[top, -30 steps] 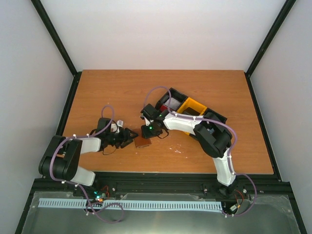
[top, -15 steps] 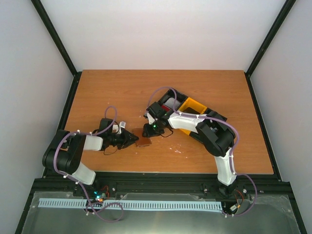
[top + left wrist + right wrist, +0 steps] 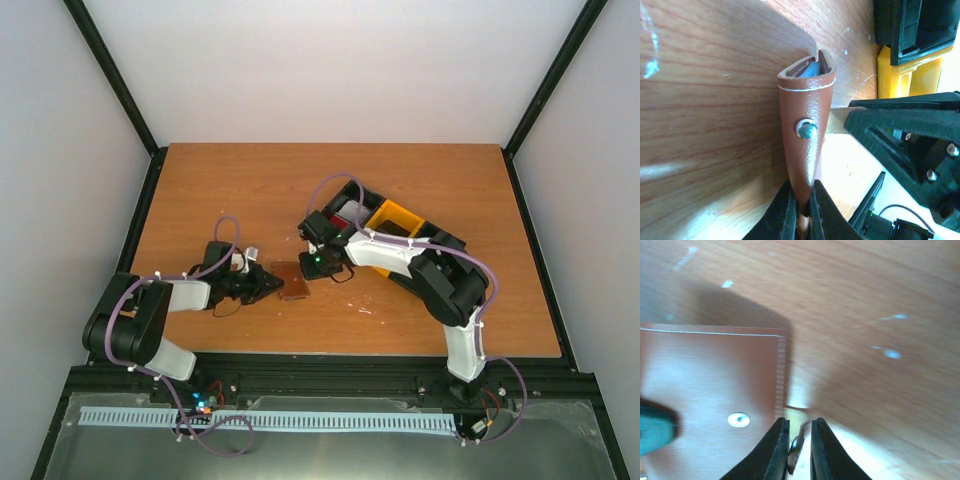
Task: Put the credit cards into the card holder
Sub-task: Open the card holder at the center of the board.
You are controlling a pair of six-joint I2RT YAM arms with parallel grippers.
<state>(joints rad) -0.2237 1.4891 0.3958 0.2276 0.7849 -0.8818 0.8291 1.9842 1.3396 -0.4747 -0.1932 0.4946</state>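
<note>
The card holder (image 3: 292,281) is a brown leather wallet lying between my two grippers at mid table. My left gripper (image 3: 801,212) is shut on its near edge, and the leather is pinched thin between the fingers (image 3: 781,215). A blue credit card (image 3: 812,69) shows inside the holder's far mouth, above a metal snap stud (image 3: 806,128). My right gripper (image 3: 799,452) sits at the holder's other side (image 3: 710,380). Its jaws are nearly together, and the holder's thin tab clasp (image 3: 796,450) slants across the narrow gap. The gripper's black body (image 3: 900,120) shows in the left wrist view.
A black-and-yellow compartment tray (image 3: 400,222) stands just behind the right arm, with red cards (image 3: 340,218) in its left compartment. Its yellow wall (image 3: 890,75) is close past the holder in the left wrist view. Black frame rails border the wooden table (image 3: 250,190).
The left jaws have closed onto the card holder's edge. The right jaws have narrowed around the tab, and the right gripper has shifted slightly back and right.
</note>
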